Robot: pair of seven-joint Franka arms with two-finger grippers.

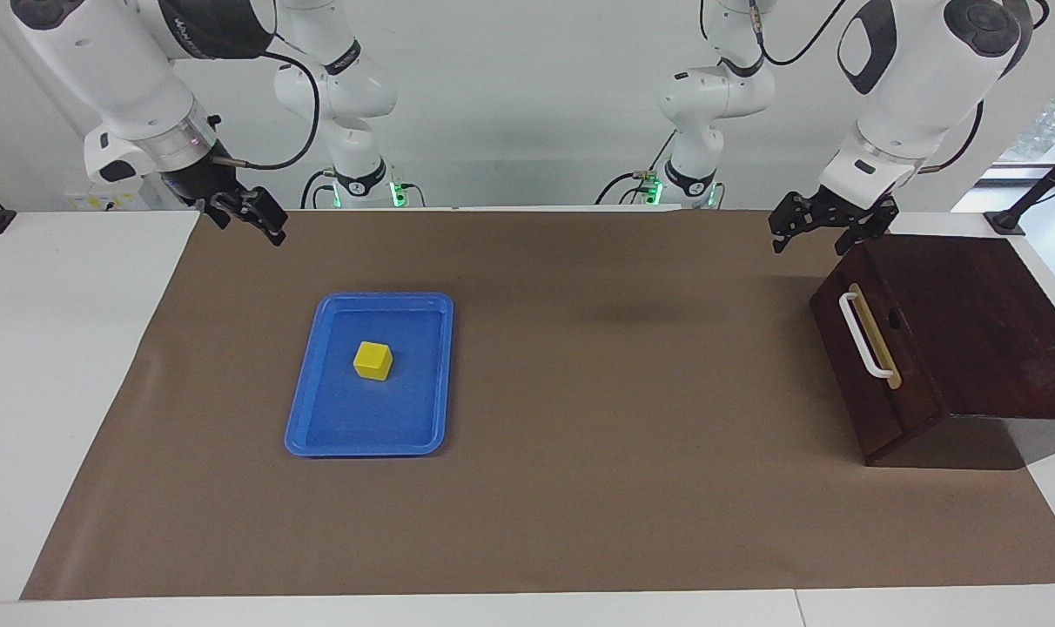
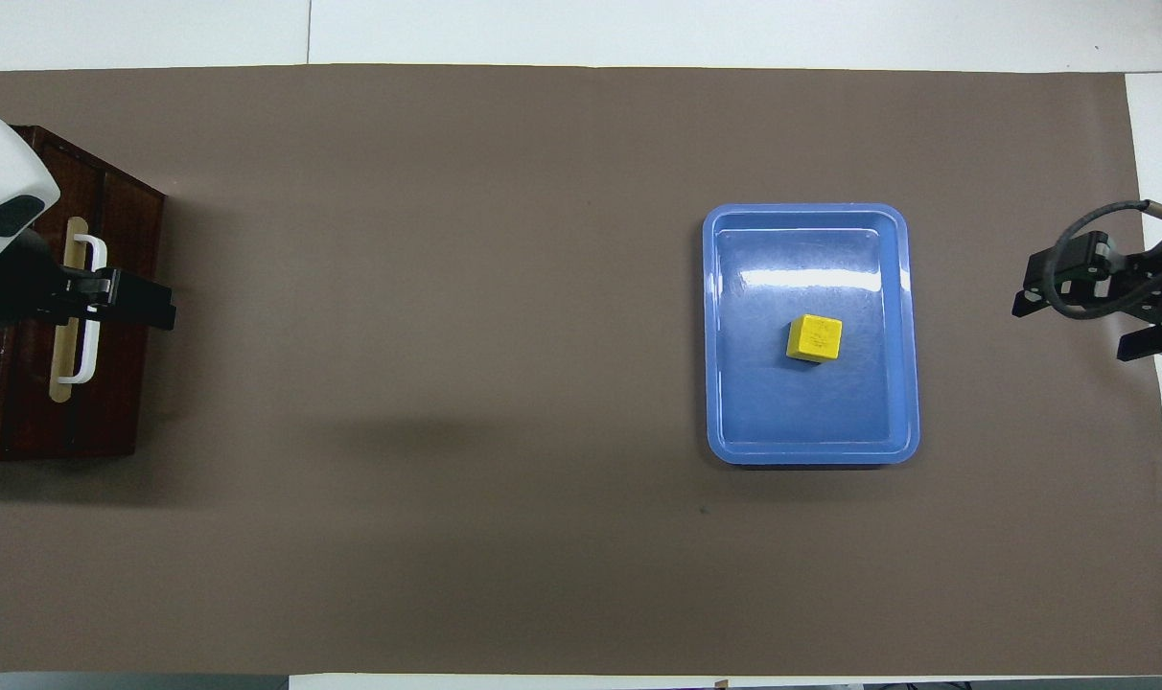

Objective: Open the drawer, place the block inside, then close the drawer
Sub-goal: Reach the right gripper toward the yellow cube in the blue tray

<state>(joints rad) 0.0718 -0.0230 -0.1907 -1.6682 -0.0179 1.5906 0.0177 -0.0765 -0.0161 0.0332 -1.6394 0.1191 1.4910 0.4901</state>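
A flat blue tray point(image 1: 367, 374) point(image 2: 811, 333) lies on the brown mat point(image 1: 580, 488) point(image 2: 447, 383) toward the right arm's end of the table, and the only thing in it is the block point(image 1: 372, 360) point(image 2: 814, 338), a small yellow cube sitting flat on the tray floor close to the middle, apart from every wall of the tray. In the overhead view the block is at about the tray's centre. The drawer point(image 1: 867, 348) point(image 2: 68, 316) is at the left arm's end of the table, pushed fully into its dark wood box point(image 1: 971, 322) point(image 2: 6, 412), so nothing of its inside shows; its white bar handle point(image 1: 865, 335) point(image 2: 87, 309) on a tan strip faces the tray, well apart from it. The left gripper point(image 1: 819, 228) point(image 2: 135, 299) hangs in the air by the middle of the box's handle side, at about 11 o'clock of the handle in the facing view, its fingers spread apart and holding nothing. The right gripper point(image 1: 251, 216) point(image 2: 1084, 321) hangs over the mat's edge at about 3 o'clock of the tray in the overhead view, fingers likewise parted and empty, touching nothing.
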